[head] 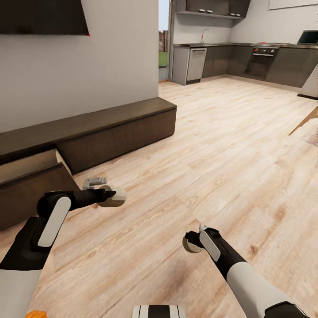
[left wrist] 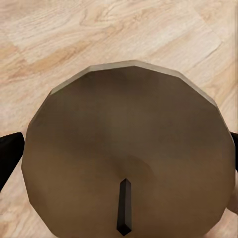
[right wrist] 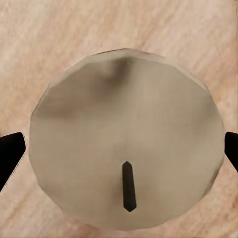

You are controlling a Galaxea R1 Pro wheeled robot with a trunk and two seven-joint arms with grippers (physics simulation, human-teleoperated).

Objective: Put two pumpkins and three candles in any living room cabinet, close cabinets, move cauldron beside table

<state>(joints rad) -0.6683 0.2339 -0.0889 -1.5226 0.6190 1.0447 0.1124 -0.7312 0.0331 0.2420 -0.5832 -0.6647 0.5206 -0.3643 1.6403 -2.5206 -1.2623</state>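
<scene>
Light wood floor (head: pixel 212 145), grey wall (head: pixel 88 70), dark kitchen units (head: pixel 247 59)

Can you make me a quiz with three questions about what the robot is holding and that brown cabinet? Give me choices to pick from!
1. Where is the long dark cabinet?
A. against the grey wall
B. in the kitchen
C. on a table

2. How many candles is the robot holding?
A. none
B. one
C. two

3. What state is the cabinet's drawer near the left arm in?
A. shut flat
C. pulled out
B. missing

Answers: 1 A, it runs along the wall's foot. 2 C, the left gripper holds one pale candle and the right gripper holds another candle. 3 C, its front juts out from the row.
</scene>
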